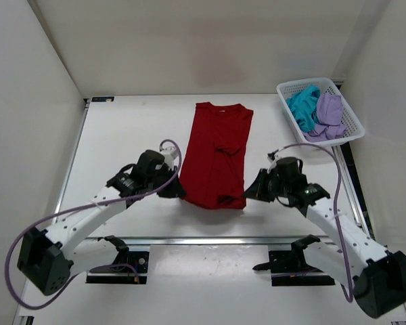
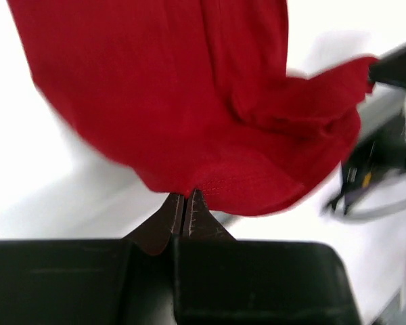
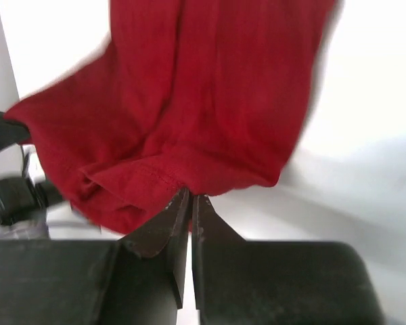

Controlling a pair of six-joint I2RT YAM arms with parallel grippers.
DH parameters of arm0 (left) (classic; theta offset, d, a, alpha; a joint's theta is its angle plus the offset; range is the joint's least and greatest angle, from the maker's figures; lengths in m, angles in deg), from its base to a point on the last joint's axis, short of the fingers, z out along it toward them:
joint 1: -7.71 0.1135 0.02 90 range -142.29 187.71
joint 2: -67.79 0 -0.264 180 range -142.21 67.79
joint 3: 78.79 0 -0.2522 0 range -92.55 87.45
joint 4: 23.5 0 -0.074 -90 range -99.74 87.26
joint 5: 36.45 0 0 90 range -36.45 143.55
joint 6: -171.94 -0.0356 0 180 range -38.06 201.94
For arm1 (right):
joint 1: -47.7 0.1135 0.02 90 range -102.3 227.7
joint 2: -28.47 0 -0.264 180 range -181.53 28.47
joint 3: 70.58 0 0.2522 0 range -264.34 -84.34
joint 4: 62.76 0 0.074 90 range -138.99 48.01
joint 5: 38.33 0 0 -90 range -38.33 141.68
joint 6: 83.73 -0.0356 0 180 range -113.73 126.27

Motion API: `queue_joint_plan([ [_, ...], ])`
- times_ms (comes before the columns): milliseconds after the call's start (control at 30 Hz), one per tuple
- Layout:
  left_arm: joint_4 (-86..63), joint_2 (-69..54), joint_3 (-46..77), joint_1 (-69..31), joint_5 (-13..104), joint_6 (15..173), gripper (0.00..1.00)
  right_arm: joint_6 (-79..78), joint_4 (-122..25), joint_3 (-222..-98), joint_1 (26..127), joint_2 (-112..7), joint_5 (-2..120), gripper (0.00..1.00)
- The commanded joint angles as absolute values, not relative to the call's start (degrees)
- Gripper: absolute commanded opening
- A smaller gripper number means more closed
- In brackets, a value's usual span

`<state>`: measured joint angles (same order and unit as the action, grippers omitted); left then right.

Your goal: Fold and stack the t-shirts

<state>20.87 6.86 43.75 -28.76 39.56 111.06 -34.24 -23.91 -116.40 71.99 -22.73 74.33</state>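
We hold the left claw (image 2: 184,198) and right claw (image 3: 189,198) each clamped shut on a hem corner of the dark red t-shirt (image 1: 216,149), spread on the worktop (image 1: 128,135) with its collar at twelve o'clock, seemingly to fold it evenly, while the teal t-shirt (image 1: 301,105) and lavender t-shirt (image 1: 328,115) sit in the basket (image 1: 357,125) at two o'clock.

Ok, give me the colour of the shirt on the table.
The shirt is dark red, clearest in the top view.

We see our right claw (image 3: 188,198) pinched tight on the stitched hem of the dark red t-shirt (image 3: 210,101). The cloth fans upward from the fingertips, bunched at its left corner, over the white surface (image 3: 365,135). Its edges look blurred.
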Motion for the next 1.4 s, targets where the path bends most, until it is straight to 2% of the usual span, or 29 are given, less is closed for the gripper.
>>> queue_joint_plan([
  [0, 13.40, 0.58, 39.21, -24.21, 42.55, 110.24, 0.00, -24.77, -26.13, -124.22, 66.88, -28.47, 76.45, 0.01],
  [167, 5.04, -10.42, 30.43, -18.75, 44.50, 112.61, 0.00, -23.09, -32.20, -129.95, 60.97, -41.55, 76.55, 0.00],
  [333, 5.46, -22.27, 18.83, -18.14, 47.75, 111.38, 0.03, -23.70, -36.95, -135.22, 57.72, -51.58, 75.84, 0.00],
  [567, 4.94, -36.25, 11.61, -16.11, 45.03, 112.26, 0.07, -22.65, -38.27, -143.75, 55.87, -65.38, 75.59, 0.00],
  [733, 4.33, -41.55, 9.41, -14.53, 44.77, 113.92, 0.13, -22.39, -39.68, -147.62, 54.29, -70.31, 77.42, 0.00],
  [867, -0.24, -39.97, 11.85, -13.13, 43.54, 116.04, 0.23, -21.95, -41.08, -148.41, 54.03, -70.68, 78.48, 0.09],
  [933, -3.75, -36.99, 13.79, -12.86, 43.62, 116.74, 0.37, -21.77, -41.69, -147.63, 53.59, -69.44, 77.87, 0.25],
  [967, -4.63, -36.20, 15.10, -12.69, 43.88, 116.74, 0.48, -22.38, -41.79, -146.84, 53.93, -68.31, 78.04, 0.27],
  [1000, -5.25, -34.62, 16.68, -12.34, 44.06, 117.44, 0.52, -22.04, -42.22, -146.40, 53.59, -66.73, 77.87, 0.32],
  [1067, -7.62, -30.50, 19.75, -12.42, 44.15, 118.06, 0.54, -21.68, -41.70, -144.12, 53.76, -64.71, 75.77, 0.35],
  [1133, -9.11, -27.42, 23.81, -14.08, 45.72, 118.15, 0.49, -20.99, -41.35, -142.18, 55.68, -61.37, 70.78, 0.37],
  [1200, -13.07, -24.68, 30.56, -17.16, 47.57, 118.76, 0.47, -20.28, -41.61, -141.03, 58.58, -58.55, 67.07, 0.33],
  [1333, -16.06, -24.93, 36.90, -23.75, 48.29, 119.20, 0.44, -18.43, -43.10, -140.68, 66.06, -61.25, 67.48, 0.00],
  [1367, -17.20, -25.81, 37.70, -24.19, 46.63, 119.55, 0.43, -17.82, -43.11, -141.55, 67.63, -62.14, 68.45, 0.00],
])
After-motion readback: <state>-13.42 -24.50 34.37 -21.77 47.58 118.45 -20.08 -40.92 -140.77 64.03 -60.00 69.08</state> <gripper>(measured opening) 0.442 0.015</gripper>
